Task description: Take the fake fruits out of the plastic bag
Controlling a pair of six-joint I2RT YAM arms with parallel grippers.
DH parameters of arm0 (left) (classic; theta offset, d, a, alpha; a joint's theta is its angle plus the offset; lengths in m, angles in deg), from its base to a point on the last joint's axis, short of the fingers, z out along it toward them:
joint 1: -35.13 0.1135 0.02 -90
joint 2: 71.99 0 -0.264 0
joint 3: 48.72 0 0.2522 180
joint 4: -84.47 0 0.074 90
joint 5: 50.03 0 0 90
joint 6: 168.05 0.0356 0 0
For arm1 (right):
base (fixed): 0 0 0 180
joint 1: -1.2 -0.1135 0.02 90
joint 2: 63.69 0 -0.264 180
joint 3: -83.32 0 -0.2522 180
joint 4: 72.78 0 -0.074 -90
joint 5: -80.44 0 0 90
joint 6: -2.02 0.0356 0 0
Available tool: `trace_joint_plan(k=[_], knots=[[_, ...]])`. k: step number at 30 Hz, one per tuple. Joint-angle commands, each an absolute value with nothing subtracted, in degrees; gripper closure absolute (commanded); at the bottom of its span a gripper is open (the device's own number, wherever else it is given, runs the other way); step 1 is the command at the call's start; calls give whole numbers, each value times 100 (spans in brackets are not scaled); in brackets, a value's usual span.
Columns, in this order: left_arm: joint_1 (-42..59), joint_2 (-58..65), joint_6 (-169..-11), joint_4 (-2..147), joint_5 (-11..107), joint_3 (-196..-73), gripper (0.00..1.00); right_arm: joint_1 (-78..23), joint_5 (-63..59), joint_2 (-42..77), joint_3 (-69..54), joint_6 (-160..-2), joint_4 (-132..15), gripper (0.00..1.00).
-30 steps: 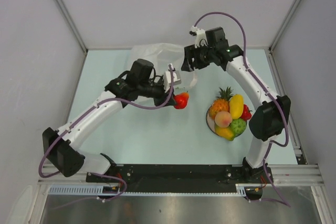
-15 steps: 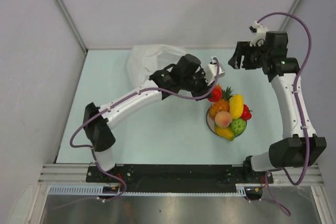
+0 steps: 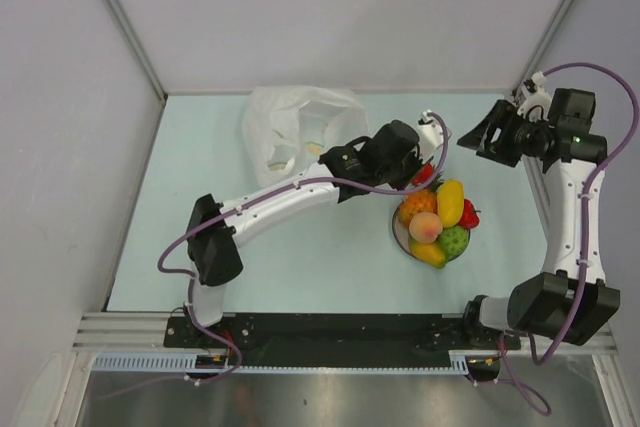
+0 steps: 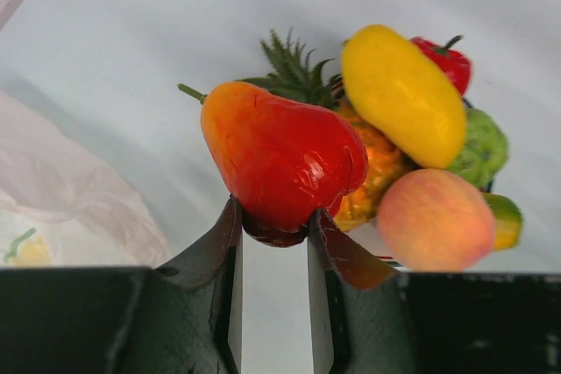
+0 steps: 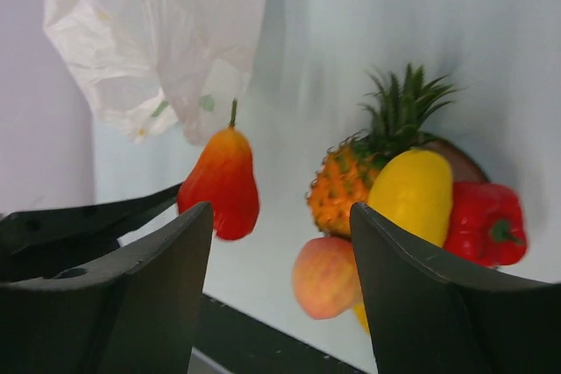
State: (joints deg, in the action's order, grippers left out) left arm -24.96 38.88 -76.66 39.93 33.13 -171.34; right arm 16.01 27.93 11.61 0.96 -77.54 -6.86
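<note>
Left hand [image 4: 273, 223]: clamped on the base of a red fruit [image 4: 280, 151] — pear-shaped, shading to orange near its green stem.
Red fruit's place: held in the air above the tabletop [image 3: 300, 247], near the pineapple [image 3: 420, 199] and its crown, at the far-left edge of the pile.
Right hand [image 3: 492, 137]: fingers apart, holding nothing, raised toward the far right corner, well apart from the bag [image 3: 290, 122].
Bag's place: crumpled at the far side of the tabletop, left of the plate [image 3: 397, 232]; a pale yellow shape shows through its film.
Plate's load: pineapple, mango [image 3: 450, 202], peach [image 3: 425, 226], green lumpy fruit [image 3: 454, 240], lemon [image 3: 428, 253] and red bell pepper [image 3: 469, 215] — heaped together, touching.
</note>
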Motion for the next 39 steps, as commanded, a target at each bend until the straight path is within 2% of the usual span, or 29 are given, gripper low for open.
trace_joint_plan(k=[1,6,8,10,15,17,18,19,24,29,32,35,36,38,39], knots=[[-2507,3367,-7419,4942,2564,-16497,100,1553,3746,1127,-231,-7155,-541,31],[-2595,3181,-7312,5462,2537,-16065,100,1492,4387,1321,-522,-6698,-866,27],[-2630,3155,-7339,5498,2607,-16065,100,1439,4493,1435,-522,-6636,-910,16],[-2691,3137,-7330,5533,2660,-16065,100,1404,4615,1523,-540,-6522,-910,1],[-2788,3101,-7278,5630,2687,-16161,100,1246,4546,1707,-575,-6495,-945,0],[-2815,3110,-7234,5621,2731,-16240,100,1228,4519,1751,-654,-6478,-971,5],[-2832,3119,-7207,5621,2722,-16241,100,1219,4537,1778,-689,-6460,-998,12],[-2841,3137,-7181,5621,2722,-16250,100,1210,4615,1778,-707,-6425,-1050,15],[-2850,3190,-7172,5577,2757,-16329,100,1114,4739,1813,-760,-6293,-1165,21],[-2885,3286,-7181,5595,2670,-16416,100,1000,4792,1857,-848,-6196,-1253,22],[-2894,3321,-7172,5612,2661,-16478,100,921,4809,1875,-874,-6231,-1253,26],[-2903,3374,-7137,5603,2652,-16531,100,894,4879,1866,-900,-6249,-1323,37],[-2903,3391,-7128,5603,2652,-16540,100,903,4915,1875,-900,-6249,-1367,45],[-2903,3427,-7128,5568,2687,-16574,100,929,4906,1814,-892,-6337,-1402,53],[-2903,3444,-7102,5525,2757,-16601,95,981,4863,1804,-892,-6372,-1437,60]])
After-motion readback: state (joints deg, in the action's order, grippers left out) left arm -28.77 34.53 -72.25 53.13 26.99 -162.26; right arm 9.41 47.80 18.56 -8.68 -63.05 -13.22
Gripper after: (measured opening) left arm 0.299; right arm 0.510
